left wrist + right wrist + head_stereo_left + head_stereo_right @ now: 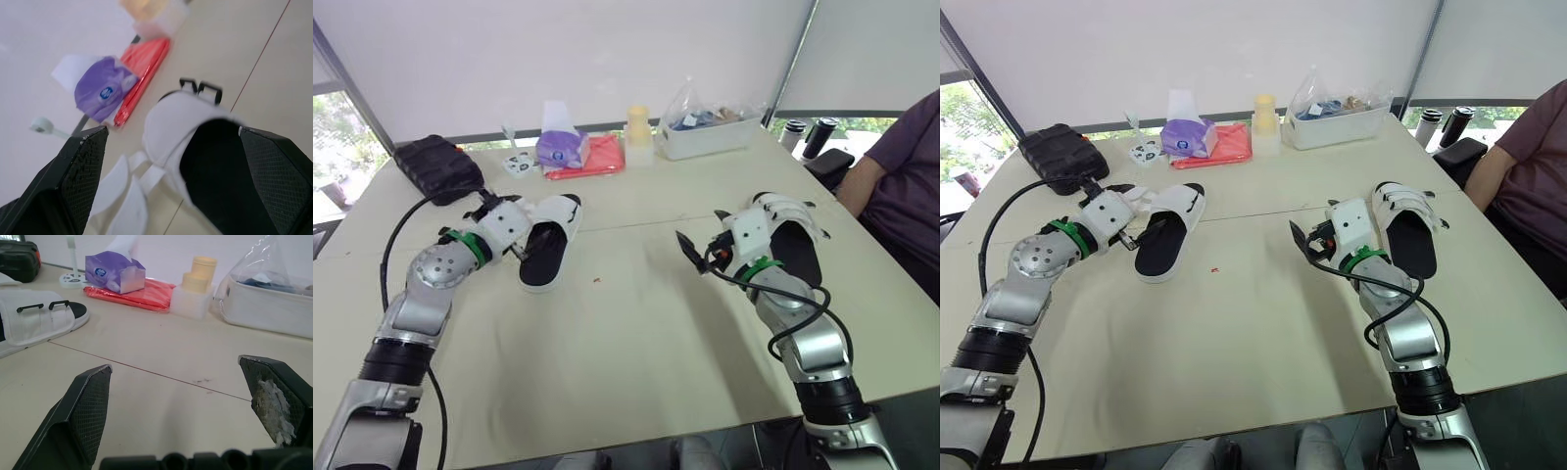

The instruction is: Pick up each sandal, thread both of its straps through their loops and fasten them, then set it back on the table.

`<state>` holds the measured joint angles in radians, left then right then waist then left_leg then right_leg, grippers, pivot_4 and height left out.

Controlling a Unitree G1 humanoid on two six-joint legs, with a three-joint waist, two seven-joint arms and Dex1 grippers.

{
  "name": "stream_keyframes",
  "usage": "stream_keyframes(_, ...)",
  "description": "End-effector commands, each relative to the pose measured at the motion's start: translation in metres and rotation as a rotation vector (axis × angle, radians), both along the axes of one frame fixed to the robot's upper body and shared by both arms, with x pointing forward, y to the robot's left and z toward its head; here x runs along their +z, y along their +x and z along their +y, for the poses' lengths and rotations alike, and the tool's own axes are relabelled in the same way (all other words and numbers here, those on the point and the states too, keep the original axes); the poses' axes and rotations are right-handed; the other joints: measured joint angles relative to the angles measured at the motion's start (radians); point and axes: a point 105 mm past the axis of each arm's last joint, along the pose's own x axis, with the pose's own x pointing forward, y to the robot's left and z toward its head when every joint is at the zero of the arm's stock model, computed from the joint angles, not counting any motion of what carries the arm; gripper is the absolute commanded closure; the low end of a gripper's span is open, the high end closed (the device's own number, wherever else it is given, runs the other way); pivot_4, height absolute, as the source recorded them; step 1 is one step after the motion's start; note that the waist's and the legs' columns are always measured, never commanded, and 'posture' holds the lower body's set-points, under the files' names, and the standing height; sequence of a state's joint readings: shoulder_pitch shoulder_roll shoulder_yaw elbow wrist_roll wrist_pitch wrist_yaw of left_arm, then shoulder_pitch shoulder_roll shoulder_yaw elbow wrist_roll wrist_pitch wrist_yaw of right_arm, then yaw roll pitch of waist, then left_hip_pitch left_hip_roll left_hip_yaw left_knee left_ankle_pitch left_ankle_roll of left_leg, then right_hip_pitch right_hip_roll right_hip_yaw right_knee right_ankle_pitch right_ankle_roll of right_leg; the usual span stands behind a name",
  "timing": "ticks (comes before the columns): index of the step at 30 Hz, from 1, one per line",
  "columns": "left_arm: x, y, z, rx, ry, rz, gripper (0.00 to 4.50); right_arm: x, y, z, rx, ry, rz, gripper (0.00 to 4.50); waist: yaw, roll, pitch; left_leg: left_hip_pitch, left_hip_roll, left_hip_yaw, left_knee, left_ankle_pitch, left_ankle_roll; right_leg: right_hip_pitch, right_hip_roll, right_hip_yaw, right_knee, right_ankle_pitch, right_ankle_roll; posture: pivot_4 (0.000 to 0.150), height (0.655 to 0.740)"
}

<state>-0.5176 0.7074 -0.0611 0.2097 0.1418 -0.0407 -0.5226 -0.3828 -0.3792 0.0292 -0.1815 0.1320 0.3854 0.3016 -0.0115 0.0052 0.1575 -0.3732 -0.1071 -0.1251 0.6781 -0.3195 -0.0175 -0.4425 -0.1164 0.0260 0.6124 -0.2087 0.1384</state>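
Your left gripper (517,251) sits at the near side of the left sandal (551,240) on the bench (626,333) — jaws spread, sandal running diagonally away, straps undone, I think. Right gripper (698,240) gapes empty — other sandal (798,250) just beside it.

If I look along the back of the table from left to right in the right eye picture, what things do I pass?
Black pouch → purple tissue pack → yellow-topped container → white tub
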Motion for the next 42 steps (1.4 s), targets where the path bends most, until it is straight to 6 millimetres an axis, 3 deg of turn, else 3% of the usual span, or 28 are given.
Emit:
stream_keyframes(1,0.006,0.003,-0.003,0.003,0.101,-0.095,0.06,0.009,-0.001,0.0,0.0,0.011,-0.048,0.0,0.0,0.0,0.0,0.0,0.0,0.0,0.0,0.0,0.0,0.0,0.0,0.0,0.0,0.0,0.0,0.15,0.74)
stream_keyframes(10,-0.014,0.02,-0.013,0.055,0.139,-0.175,0.06,0.007,-0.002,0.001,-0.01,0.018,-0.051,0.0,0.0,0.0,0.0,0.0,0.0,0.0,0.0,0.0,0.0,0.0,0.0,0.0,0.0,0.0,0.0,0.15,0.74)
stream_keyframes(23,-0.016,0.072,-0.035,0.121,0.226,-0.179,0.06,0.005,0.0,0.001,-0.036,0.031,-0.055,0.0,0.0,0.0,0.0,-0.001,-0.002,0.0,0.001,0.0,0.0,0.0,0.0,-0.001,0.0,0.0,0.0,0.15,0.74)
stream_keyframes(26,-0.016,0.079,-0.038,0.14,0.251,-0.175,0.91,0.005,-0.001,0.0,-0.053,0.04,-0.06,0.0,-0.001,0.0,0.0,-0.001,-0.002,0.0,0.001,0.0,0.0,0.0,0.0,-0.001,0.001,0.0,0.0,0.15,0.74)
stream_keyframes(33,-0.016,0.084,-0.037,0.151,0.287,-0.168,4.33,0.004,-0.002,-0.007,-0.085,0.044,-0.062,0.0,-0.003,0.0,0.0,-0.001,-0.002,0.0,0.001,0.0,0.001,0.0,0.0,-0.001,0.001,0.0,0.0,0.15,0.74)
stream_keyframes(42,-0.012,0.084,-0.034,0.151,0.284,-0.171,4.46,0.004,0.001,-0.006,-0.083,0.045,-0.061,0.0,-0.002,0.0,0.0,-0.001,-0.002,0.0,0.002,-0.001,0.001,0.0,0.0,-0.001,0.001,0.0,0.0,0.15,0.74)
